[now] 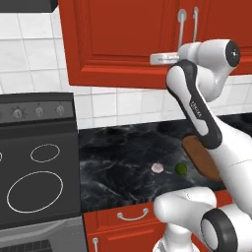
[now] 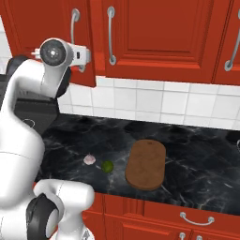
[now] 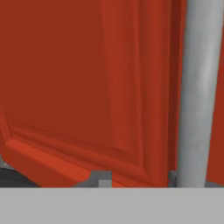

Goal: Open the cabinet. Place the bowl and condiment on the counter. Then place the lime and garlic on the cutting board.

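The garlic (image 2: 89,160) and, just to its right, the lime (image 2: 107,166) are seen lying on the counter (image 2: 197,154), not yet on the cutting board (image 2: 146,164), which lies further right. The cabinet (image 2: 154,35) above is only slightly open, so bowl and condiment are judged to be inside, unseen. In the hand view the gripper (image 3: 138,181) is held close to the door, its fingertips (image 3: 101,178) spread, with the silver handle (image 3: 199,92) at the right tip. Whether the handle is enclosed cannot be told. If it is not caught between the tips, it could be missed on closing, and the door would stay only slightly open.
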Available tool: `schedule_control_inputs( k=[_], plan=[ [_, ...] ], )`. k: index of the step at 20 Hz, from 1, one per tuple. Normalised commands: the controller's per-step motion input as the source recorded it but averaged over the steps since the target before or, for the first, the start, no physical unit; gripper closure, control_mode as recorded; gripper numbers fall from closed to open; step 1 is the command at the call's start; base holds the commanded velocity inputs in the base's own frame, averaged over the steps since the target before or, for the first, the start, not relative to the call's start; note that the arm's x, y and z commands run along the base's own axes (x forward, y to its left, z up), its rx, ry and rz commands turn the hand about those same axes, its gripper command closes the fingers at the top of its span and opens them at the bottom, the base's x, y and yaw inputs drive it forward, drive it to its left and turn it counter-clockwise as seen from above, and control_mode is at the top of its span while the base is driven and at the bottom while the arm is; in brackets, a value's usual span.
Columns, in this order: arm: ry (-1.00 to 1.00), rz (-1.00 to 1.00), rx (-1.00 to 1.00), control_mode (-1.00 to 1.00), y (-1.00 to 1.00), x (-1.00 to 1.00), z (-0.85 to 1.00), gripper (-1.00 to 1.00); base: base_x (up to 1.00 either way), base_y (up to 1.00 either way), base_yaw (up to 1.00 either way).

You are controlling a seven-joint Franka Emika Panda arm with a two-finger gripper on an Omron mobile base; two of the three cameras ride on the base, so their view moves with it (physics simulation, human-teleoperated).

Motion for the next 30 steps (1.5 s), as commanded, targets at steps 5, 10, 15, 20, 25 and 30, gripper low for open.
schedule_control_inputs(
  k=[5, 10, 15, 20, 25, 30],
  plan=[
    [0.00, 0.00, -0.03, -1.00, 1.00, -0.58, 0.00, 1.00, 0.00, 0.00, 0.00],
    [0.00, 0.00, -0.05, -1.00, 1.00, -0.52, 0.00, 1.00, 0.00, 0.00, 0.00],
    [0.00, -0.01, -0.06, -1.00, 1.00, -0.23, -0.02, 1.00, 0.00, 0.00, 0.00],
    [0.00, -0.04, -0.05, -1.00, 1.00, -0.07, -0.09, 1.00, 0.00, 0.00, 0.00],
    [0.00, -0.13, -0.01, -1.00, 1.00, -0.27, -0.05, 1.00, 0.00, 0.00, 0.00],
    [0.00, -0.16, 0.00, -1.00, 1.00, -0.32, -0.06, 1.00, 0.00, 0.00, 0.00]
  ],
)
